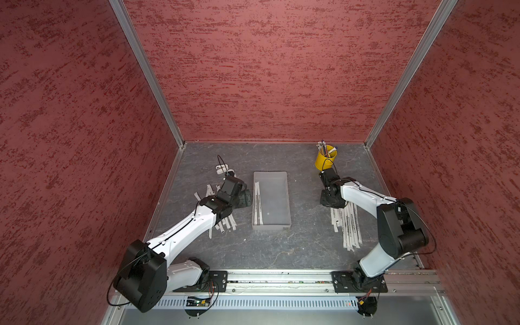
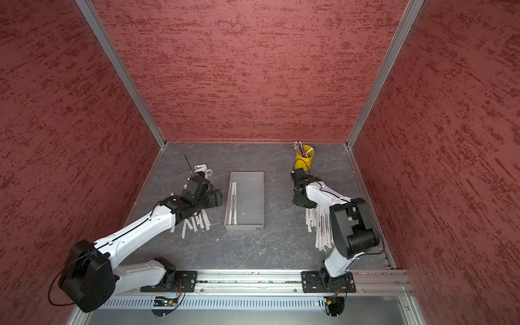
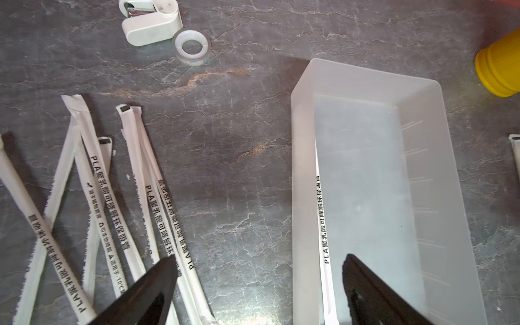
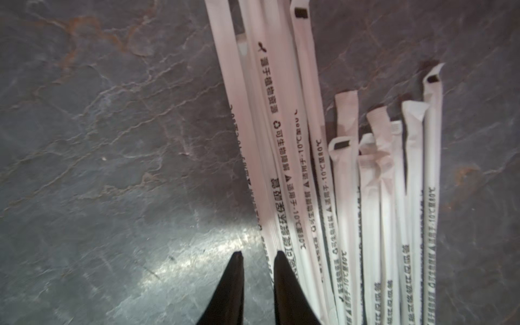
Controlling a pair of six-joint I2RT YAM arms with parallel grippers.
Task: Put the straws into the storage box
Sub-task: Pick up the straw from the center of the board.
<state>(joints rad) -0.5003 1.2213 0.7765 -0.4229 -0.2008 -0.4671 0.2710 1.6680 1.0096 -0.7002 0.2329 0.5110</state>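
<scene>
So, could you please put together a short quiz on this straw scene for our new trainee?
1. True or false: the storage box is empty.
2. Which gripper has its jaws spread wide? A) left B) right C) neither
3. Fill in: loose straws lie on the table in ___ piles, one on each side of the box.

Key
1. False: boxed straws lie along the wall on the left arm's side.
2. A: the left gripper is wide open, while the right gripper shows only a narrow gap.
3. Two.
</scene>
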